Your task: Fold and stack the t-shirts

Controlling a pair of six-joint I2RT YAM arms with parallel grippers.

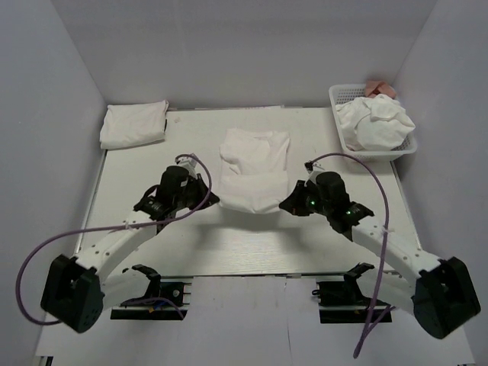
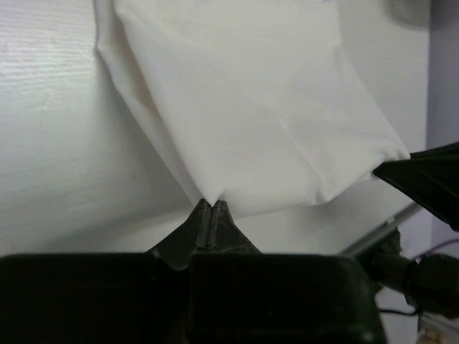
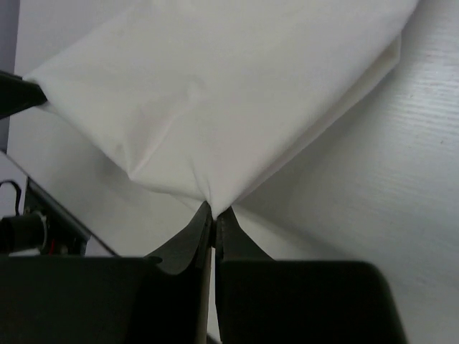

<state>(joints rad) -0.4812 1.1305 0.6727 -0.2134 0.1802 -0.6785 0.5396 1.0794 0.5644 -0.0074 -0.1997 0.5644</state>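
Note:
A white t-shirt (image 1: 253, 168) lies in the table's middle, partly folded, its near edge lifted. My left gripper (image 1: 216, 200) is shut on that edge's left corner; in the left wrist view the cloth (image 2: 251, 107) rises from my closed left gripper (image 2: 213, 203). My right gripper (image 1: 284, 203) is shut on the right corner; the right wrist view shows the cloth (image 3: 215, 93) pinched at my right gripper (image 3: 214, 209). A folded white t-shirt (image 1: 135, 124) lies at the back left. Crumpled white shirts (image 1: 377, 126) fill a basket at the back right.
The white basket (image 1: 345, 95) stands at the back right with a pink thing (image 1: 380, 88) behind the shirts. Purple cables (image 1: 46, 252) loop beside both arms. White walls enclose the table on three sides.

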